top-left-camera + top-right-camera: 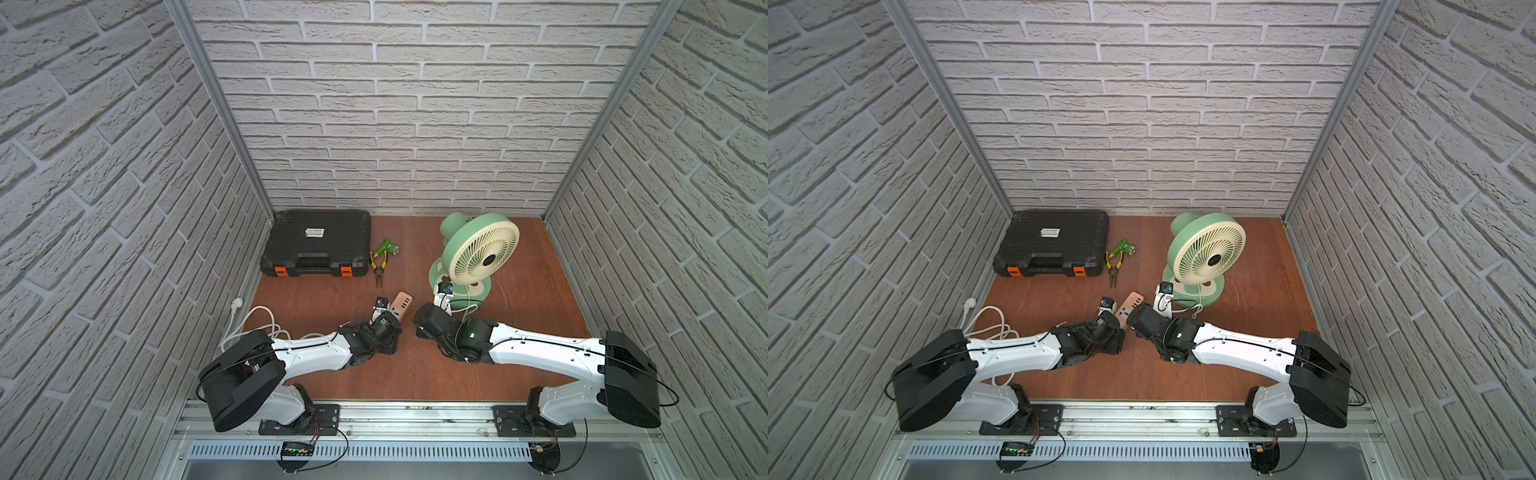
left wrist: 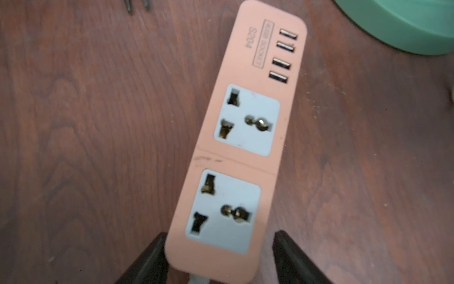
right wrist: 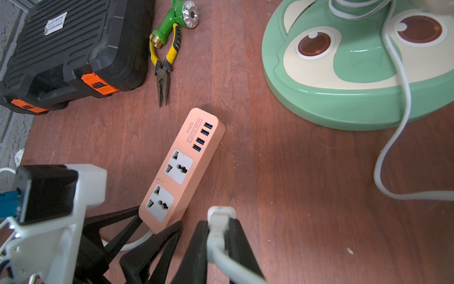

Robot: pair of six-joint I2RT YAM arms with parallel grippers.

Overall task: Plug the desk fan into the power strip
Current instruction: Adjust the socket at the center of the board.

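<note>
1. On the brown table (image 1: 332,374), close to its middle, the power strip (image 1: 401,300) is lying flat in both top views (image 1: 1133,300). Its USB end is pointing toward 1 o'clock and its cable end toward 7 o'clock.
2. My left gripper (image 2: 219,236) is straddling that cable end with the jaws standing apart. One finger (image 2: 152,260) is sitting against the strip's edge. A sliver of table is showing between the other finger and the strip, so I am not calling this a clamp.
3. Both white socket faces (image 2: 245,120) are facing up and showing in full to my left wrist camera, and the four USB ports (image 2: 282,56) are lining up beyond them.
4. My right gripper (image 3: 219,222) is pinching the plug (image 3: 221,212) tight between narrow jaws. I am holding it just beside the strip's cable-end corner, at about the strip's 4 o'clock, and it is not touching the strip.
5. The thin white cord (image 3: 406,98) is trailing back between my fingers, looping over the table and crossing the fan's round green base (image 3: 356,108).
6. The desk fan (image 1: 482,253) is standing upright at 2 o'clock of the strip, and its cream grille is tilting up toward the camera head.
7. A black toolcase (image 1: 316,249) is sitting shut at 10 o'clock, by the back corner.
8. Yellow-handled pliers (image 1: 379,266) and a green hose nozzle (image 1: 388,245) are lying at 11 o'clock of the strip, between the toolcase and the fan.
9. The strip's thick white cable (image 1: 253,316) is coiling at 9 o'clock.
</note>
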